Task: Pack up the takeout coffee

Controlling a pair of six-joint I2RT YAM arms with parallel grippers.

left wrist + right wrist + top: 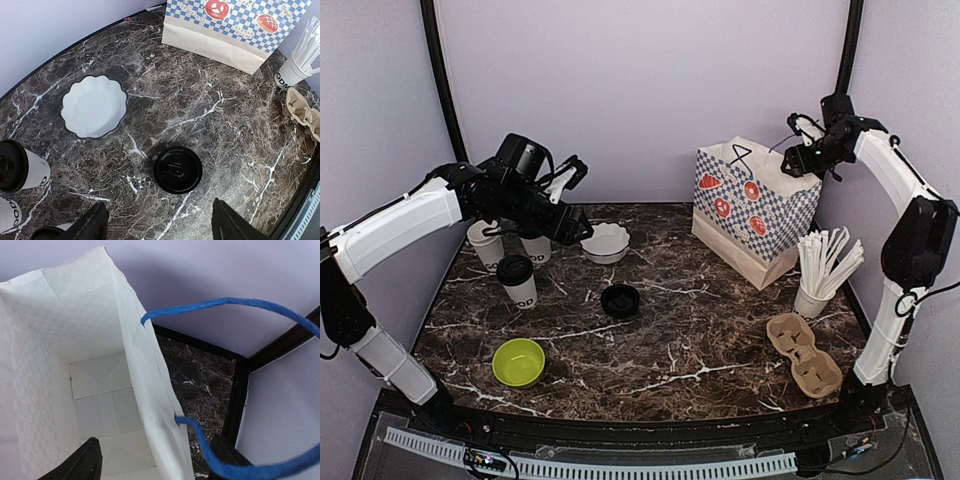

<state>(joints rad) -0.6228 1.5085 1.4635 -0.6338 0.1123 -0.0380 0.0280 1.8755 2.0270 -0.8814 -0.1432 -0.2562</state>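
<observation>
Coffee cups (517,285) sit bunched around 9 o'clock on the table, none packed yet. Left gripper (160,222) hovers above that side, fingers spread with nothing in them, so I'd guess it's lining up a grab. Right gripper (155,460) is up at the paper bag (745,205) at 2 o'clock. Its open jaws straddle the rim by the blue handle (225,302), probably to steady the mouth for loading

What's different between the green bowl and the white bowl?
The green bowl has a smooth round rim; the white bowl has a scalloped one. The green bowl sits near the front edge; the white bowl sits further back. Both stand upright and empty on the table.
</observation>
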